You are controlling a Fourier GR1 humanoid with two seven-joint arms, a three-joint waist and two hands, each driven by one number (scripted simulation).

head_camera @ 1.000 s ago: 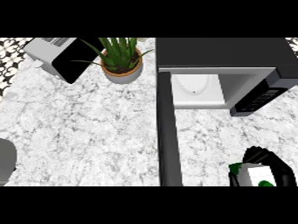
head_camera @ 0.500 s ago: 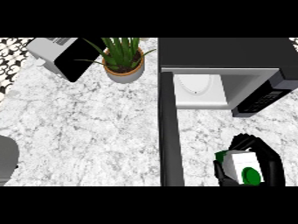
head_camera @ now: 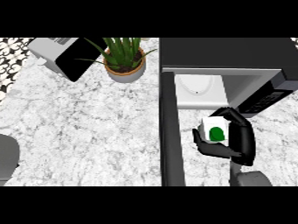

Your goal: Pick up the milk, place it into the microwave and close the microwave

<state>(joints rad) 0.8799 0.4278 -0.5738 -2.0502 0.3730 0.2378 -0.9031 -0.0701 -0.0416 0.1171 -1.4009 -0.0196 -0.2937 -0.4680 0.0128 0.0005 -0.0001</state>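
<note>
Fingers (head_camera: pixel 236 127) around green-marked milk (head_camera: pixel 215 130)

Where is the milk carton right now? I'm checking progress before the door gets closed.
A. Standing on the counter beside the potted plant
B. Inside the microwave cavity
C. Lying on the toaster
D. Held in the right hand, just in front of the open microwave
D: the right hand has its fingers curled round the milk carton, just short of the open microwave, whose door stands swung out.

A potted plant (head_camera: pixel 124 59) stands beside a toaster (head_camera: pixel 64 56) on the marble counter (head_camera: pixel 80 131).
</note>
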